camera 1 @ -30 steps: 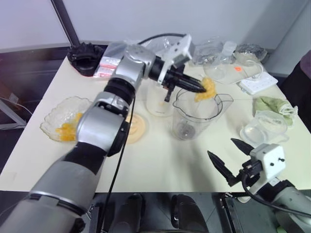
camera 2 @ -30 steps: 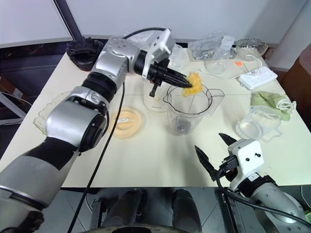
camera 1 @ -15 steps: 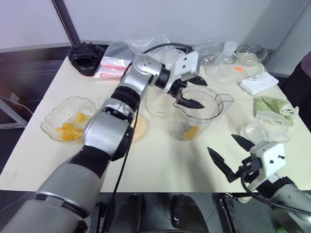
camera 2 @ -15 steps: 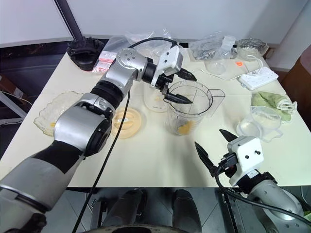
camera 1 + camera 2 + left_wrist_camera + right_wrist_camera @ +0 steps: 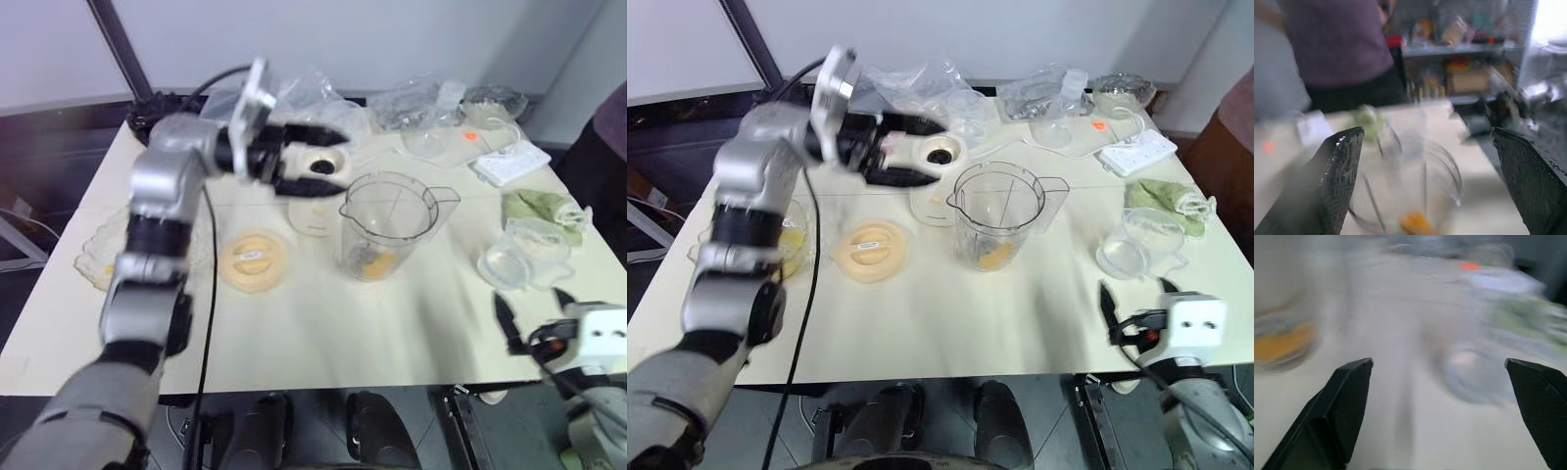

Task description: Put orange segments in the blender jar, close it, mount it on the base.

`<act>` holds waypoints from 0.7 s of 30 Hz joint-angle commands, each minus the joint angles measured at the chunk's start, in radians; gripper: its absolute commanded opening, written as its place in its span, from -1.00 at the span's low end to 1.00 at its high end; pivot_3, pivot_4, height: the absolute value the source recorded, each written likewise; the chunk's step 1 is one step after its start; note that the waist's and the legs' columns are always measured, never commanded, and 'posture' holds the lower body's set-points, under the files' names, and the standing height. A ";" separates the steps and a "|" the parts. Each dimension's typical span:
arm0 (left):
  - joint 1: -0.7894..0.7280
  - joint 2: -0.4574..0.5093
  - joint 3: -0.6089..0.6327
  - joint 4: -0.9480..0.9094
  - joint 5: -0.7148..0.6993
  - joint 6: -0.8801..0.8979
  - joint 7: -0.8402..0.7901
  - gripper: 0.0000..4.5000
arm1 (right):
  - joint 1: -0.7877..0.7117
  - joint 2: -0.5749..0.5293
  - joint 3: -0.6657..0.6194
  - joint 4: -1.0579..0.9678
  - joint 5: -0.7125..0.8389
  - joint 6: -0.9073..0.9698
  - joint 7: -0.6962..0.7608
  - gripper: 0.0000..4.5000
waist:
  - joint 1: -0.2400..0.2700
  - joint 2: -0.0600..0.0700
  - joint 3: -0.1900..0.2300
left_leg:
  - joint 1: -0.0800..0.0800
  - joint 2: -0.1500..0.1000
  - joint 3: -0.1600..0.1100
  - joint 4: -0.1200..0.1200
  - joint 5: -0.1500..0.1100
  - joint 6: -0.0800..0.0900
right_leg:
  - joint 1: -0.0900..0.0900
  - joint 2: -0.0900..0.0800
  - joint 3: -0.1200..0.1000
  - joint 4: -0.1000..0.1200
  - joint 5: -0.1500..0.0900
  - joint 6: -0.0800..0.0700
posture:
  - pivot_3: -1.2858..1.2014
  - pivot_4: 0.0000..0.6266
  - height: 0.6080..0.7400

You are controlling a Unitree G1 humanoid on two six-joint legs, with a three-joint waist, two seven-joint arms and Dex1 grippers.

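The clear blender jar stands mid-table with its top uncovered and a few orange segments at its bottom. Just left of it and behind is the cream base, its black socket facing up. My left gripper hovers open and empty over the base, pointing at the jar; the left wrist view shows the jar between its fingers. More orange segments lie in the scalloped glass bowl at the left, partly hidden by my arm. My right gripper is open at the near right table edge.
A flat cream lid lies left of the jar. On the right stand a small clear jug, a green cloth and a white power strip. Plastic bags crowd the back edge. A person stands beyond the table.
The left gripper opened and let its orange segment fall into the jar, then drew back left over the base. The right gripper swung out to the right. The camera shifted slightly.
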 commanded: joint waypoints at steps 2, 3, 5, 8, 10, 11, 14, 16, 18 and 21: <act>0.129 0.051 0.015 -0.294 -0.079 0.137 0.141 0.92 | -0.058 -0.029 -0.089 0.084 0.000 0.012 -0.064 1.00 | 0.004 0.000 0.000 | 0.001 0.001 0.002 0.000 0.000 -0.001 | 0.000 0.002 0.002 -0.001 0.001 -0.002 | 0.03 -0.52 1.00; 0.180 0.073 0.024 -0.347 -0.095 0.160 0.162 0.92 | -0.094 -0.043 -0.083 0.133 -0.018 0.021 -0.082 1.00 | 0.007 0.000 0.000 | 0.003 0.001 0.002 0.000 0.000 -0.001 | 0.002 0.002 0.003 -0.001 0.001 -0.003 | 0.03 -0.52 1.00; 0.245 0.102 0.036 -0.423 -0.128 0.207 0.204 0.92 | -0.156 -0.075 -0.069 0.222 -0.050 0.034 -0.106 1.00 | 0.002 0.001 0.000 | 0.010 0.004 0.003 0.000 0.000 -0.001 | 0.009 0.004 0.003 -0.004 0.000 -0.007 | 0.03 -0.52 1.00; 0.293 0.138 0.056 -0.502 -0.173 0.258 0.266 0.92 | -0.248 -0.116 -0.056 0.348 -0.066 0.024 -0.103 1.00 | 0.002 0.002 0.000 | 0.013 0.005 0.004 0.000 0.000 -0.001 | 0.012 0.005 0.004 -0.005 -0.001 -0.006 | 0.03 -0.52 1.00; 0.321 0.168 0.065 -0.533 -0.192 0.274 0.293 0.92 | -0.301 -0.142 -0.045 0.422 -0.075 0.021 -0.099 1.00 | 0.000 0.002 0.000 | 0.014 0.006 0.004 0.000 0.000 -0.001 | 0.012 0.006 0.004 -0.004 -0.001 -0.007 | 0.03 -0.52 1.00; 0.328 0.177 0.064 -0.543 -0.201 0.278 0.306 0.92 | -0.315 -0.150 -0.046 0.444 -0.076 0.019 -0.096 1.00 | 0.001 0.005 0.000 | 0.014 0.006 0.004 0.000 0.000 -0.001 | 0.012 0.006 0.004 -0.004 0.000 -0.008 | 0.03 -0.52 1.00; 0.362 0.201 0.071 -0.576 -0.225 0.293 0.353 0.92 | -0.356 -0.172 -0.036 0.509 -0.081 0.011 -0.080 1.00 | 0.002 0.006 0.000 | 0.014 0.006 0.004 -0.001 0.000 -0.001 | 0.012 0.007 0.004 -0.004 0.001 -0.011 | 0.03 -0.52 1.00; 0.374 0.208 0.075 -0.597 -0.243 0.303 0.382 0.92 | -0.376 -0.182 -0.033 0.544 -0.084 0.003 -0.077 1.00 | 0.002 0.006 0.000 | 0.014 0.006 0.004 -0.002 0.000 -0.001 | 0.012 0.007 0.004 -0.004 0.001 -0.010 | 0.03 -0.52 1.00; 0.384 0.211 0.079 -0.619 -0.266 0.315 0.410 0.92 | -0.403 -0.194 -0.029 0.592 -0.091 -0.012 -0.078 1.00 | 0.003 0.006 0.000 | 0.013 0.005 0.005 -0.002 0.000 -0.001 | 0.012 0.007 0.004 -0.005 0.001 -0.010 | 0.03 -0.52 1.00; 0.393 0.223 0.081 -0.643 -0.297 0.329 0.439 0.92 | -0.444 -0.211 -0.028 0.663 -0.106 -0.041 -0.085 1.00 | 0.002 0.005 0.000 | 0.013 0.005 0.006 -0.001 0.000 -0.001 | 0.012 0.006 0.006 -0.006 0.001 -0.010 | 0.03 -0.52 1.00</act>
